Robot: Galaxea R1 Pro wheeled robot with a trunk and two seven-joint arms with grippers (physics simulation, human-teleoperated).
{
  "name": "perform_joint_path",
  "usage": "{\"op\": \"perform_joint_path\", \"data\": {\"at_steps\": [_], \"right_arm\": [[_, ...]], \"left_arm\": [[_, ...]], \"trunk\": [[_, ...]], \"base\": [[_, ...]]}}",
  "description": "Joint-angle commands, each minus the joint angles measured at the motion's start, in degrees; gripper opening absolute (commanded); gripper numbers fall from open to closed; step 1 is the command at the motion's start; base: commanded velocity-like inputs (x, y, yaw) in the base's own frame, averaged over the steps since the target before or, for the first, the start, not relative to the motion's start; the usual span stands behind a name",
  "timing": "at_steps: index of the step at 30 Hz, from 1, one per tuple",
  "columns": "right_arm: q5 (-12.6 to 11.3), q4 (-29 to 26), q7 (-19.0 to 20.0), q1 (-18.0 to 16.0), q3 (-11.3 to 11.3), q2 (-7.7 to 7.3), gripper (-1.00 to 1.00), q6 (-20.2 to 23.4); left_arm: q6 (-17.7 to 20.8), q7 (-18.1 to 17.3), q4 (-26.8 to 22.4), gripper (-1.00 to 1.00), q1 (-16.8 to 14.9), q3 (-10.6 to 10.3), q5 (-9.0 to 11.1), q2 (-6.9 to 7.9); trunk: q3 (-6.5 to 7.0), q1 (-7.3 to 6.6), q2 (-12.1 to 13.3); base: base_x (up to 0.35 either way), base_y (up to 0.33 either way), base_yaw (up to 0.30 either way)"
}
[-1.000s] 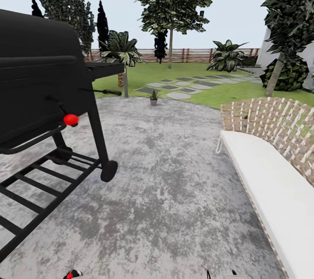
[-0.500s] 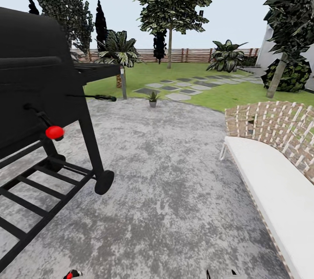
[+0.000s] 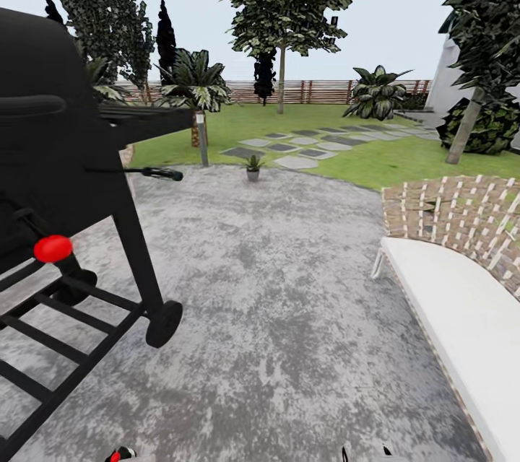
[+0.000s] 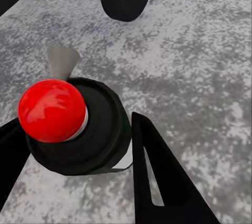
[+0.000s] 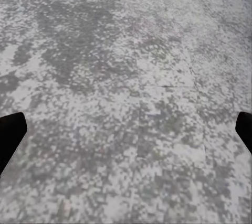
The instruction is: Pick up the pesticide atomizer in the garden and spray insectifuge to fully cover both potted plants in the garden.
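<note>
The left gripper [image 4: 76,121] appears to be closed on the pesticide atomizer [image 4: 100,124]. In the left wrist view the bottle is seen from above, with a black round top, a red ball and a pale nozzle cone, and a dark finger lies against each side of it. It is carried low over the stone patio [image 3: 274,267], probably so that it stays steady while the robot rolls. The right gripper [image 5: 126,124] is spread wide with nothing between its fingers, and bare grey stone lies beneath it.

In the head view a black grill [image 3: 50,159] stands on the patio's left side and a white-cushioned wicker bench [image 3: 462,317] along its right edge, so a clear lane is left between them. At the patio's far edge, just before the stepping stones [image 3: 296,160], a small plant in a grey pot is set; it is judged to be one of the potted plants [image 3: 253,167], though its leaves are too small to be read. The other is not made out. Beyond lie the lawn [image 3: 375,159] and a slatted fence [image 3: 318,90].

Spraying is not yet possible from here. The lane should be followed, and the grill's wheel [image 3: 164,323] kept clear of the left arm.
</note>
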Motion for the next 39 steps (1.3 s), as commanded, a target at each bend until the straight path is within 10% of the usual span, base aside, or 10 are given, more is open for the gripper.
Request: {"op": "perform_joint_path", "data": {"at_steps": [1,39], "right_arm": [[0.1,0.0,-0.6,0.0,0.5,-0.03,1.0,-0.1],[0.1,0.0,-0.6,0.0,0.5,0.02,1.0,-0.1]], "left_arm": [[-0.1,0.4,0.0,-1.0,0.0,-0.1,-0.2,0.01],[-0.1,0.4,0.1,-1.0,-0.1,-0.2,-0.4,0.0]], "trunk": [[-0.05,0.02,0.0],[-0.05,0.02,0.0]], "base": [[0.339,0.0,0.0],[0.338,-0.029,-0.044]]}}
